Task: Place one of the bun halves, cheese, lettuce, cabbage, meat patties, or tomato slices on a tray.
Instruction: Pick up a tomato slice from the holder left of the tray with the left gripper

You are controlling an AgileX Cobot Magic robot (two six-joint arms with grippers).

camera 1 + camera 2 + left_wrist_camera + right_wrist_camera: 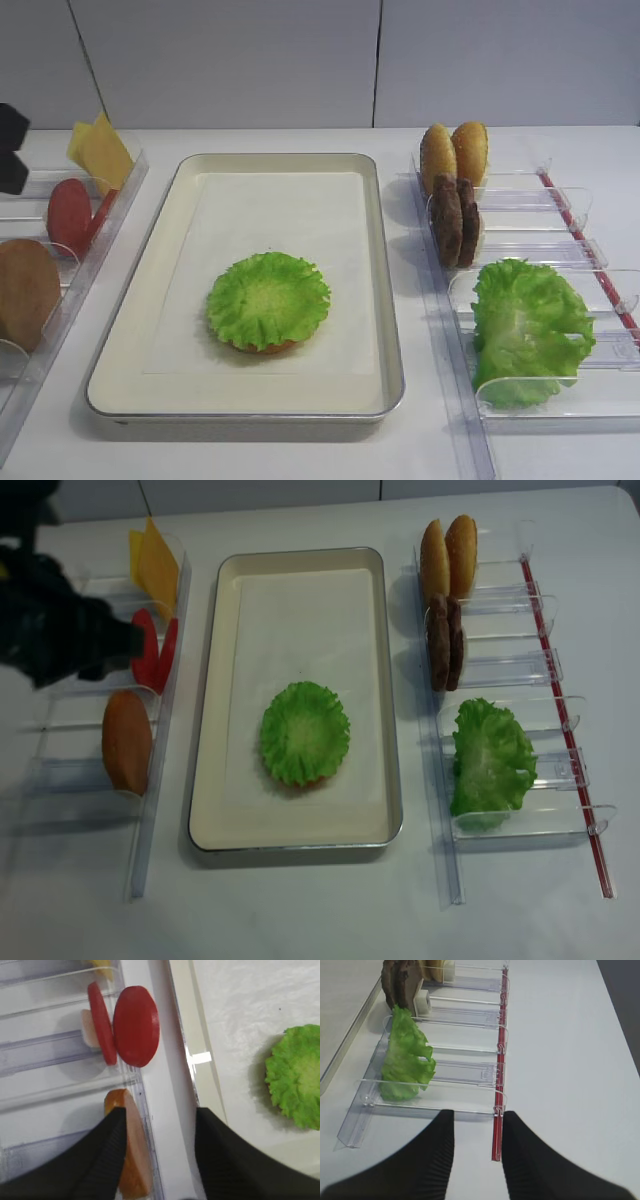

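The tray lies mid-table with one lettuce leaf on an orange-brown round piece. My left gripper is open and holds nothing. It hovers over the left bins' inner wall, its left finger above a bun half, with tomato slices just beyond. Cheese stands in the far left bin. On the right are bun halves, meat patties and more lettuce. My right gripper is open and holds nothing, near the close end of the right bins. Cabbage is out of view.
Clear plastic bin racks flank the tray on both sides. A red strip runs along the right rack's outer edge. The left arm looms dark over the left rack. A white wall stands behind the table.
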